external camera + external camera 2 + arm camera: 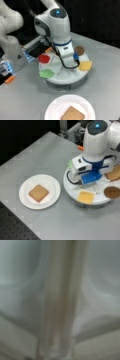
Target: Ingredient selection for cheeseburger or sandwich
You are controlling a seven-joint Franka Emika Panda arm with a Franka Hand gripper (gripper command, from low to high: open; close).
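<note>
While the arm bends low over the round white tray, its pincer is hidden behind the wrist in both front views, down near the middle of the tray; I cannot tell whether it is released or clenched. The wrist view gives only a pale blurred surface with a vertical band, very close, and no fingers can be made out there.

On the white paper plate one bread square lies flat, alone, with nothing on top of it. In a front view this bread square sits near the centre of the plate, turned so that its corners point to the view's left, right, top and bottom, like a diamond. The plate stands on the grey bench, just beside the tray and apart from it.

The other ingredients are lying on the tray around the arm. The red tomato disc and the green lettuce blob lie at a front view's left side of the tray, the tomato above the lettuce. The yellow cheese square lies at the right edge, and the dark-brown patty above it. In a front view the cheese lies at the tray's lower edge, the patty to its right, and a second bread piece at the right border, partly cut off.
</note>
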